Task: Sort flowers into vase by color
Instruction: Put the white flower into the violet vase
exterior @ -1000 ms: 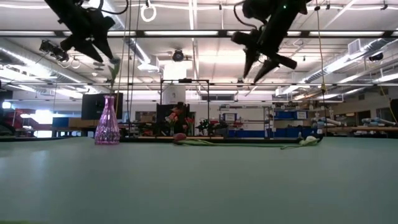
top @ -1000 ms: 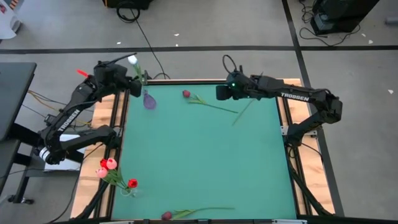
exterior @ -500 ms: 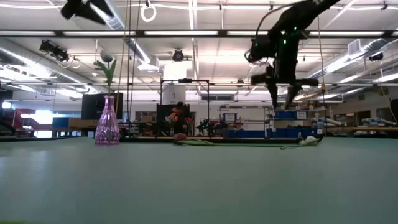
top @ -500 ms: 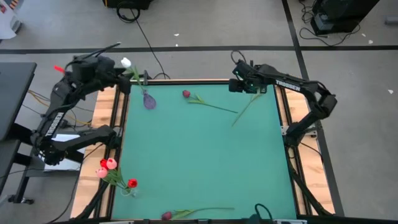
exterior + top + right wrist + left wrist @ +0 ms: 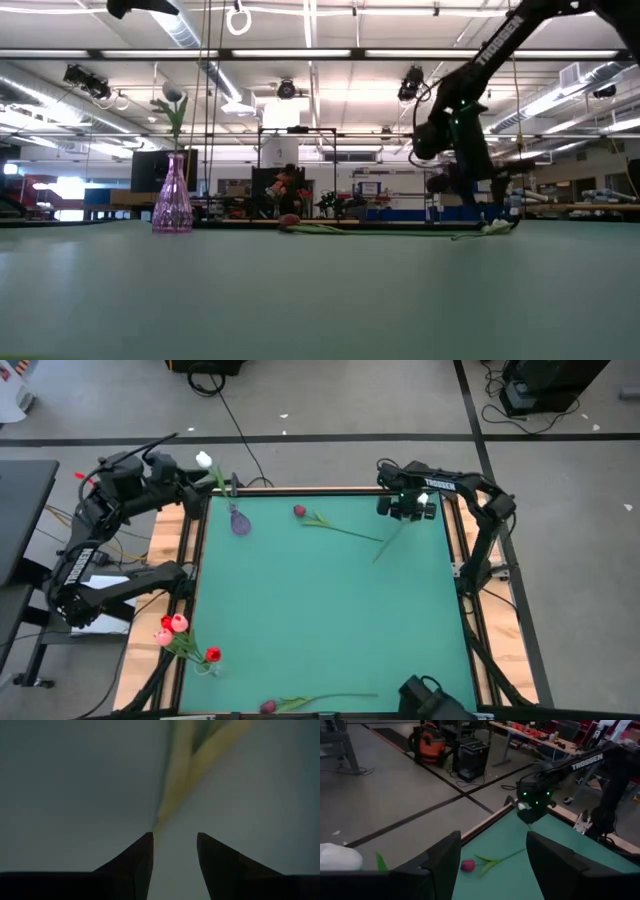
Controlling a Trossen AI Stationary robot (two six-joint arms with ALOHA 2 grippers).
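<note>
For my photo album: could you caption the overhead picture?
White tulip stands in the pink vase; right gripper, fingers open, descends on another flower.

Desk [image 5: 320, 610]: matt green top, smooth, cloth-like or rubbery mat; pale wood strips showing along both sides.
Vase [image 5: 172, 195]: clear pink glass or plastic, ribbed and glossy, light glinting through it.
Flowers [image 5: 335, 528]: artificial, soft matt heads, thin plastic-looking green stems.
Left pincer [image 5: 490, 865]: dark fingers, matt, smooth plastic look.
Right pincer [image 5: 172, 855]: same dark matt finish.
Arms: black, slightly shiny casings with white lettering.
Floor: grey, smooth, dull sheen, dark seam lines.
</note>
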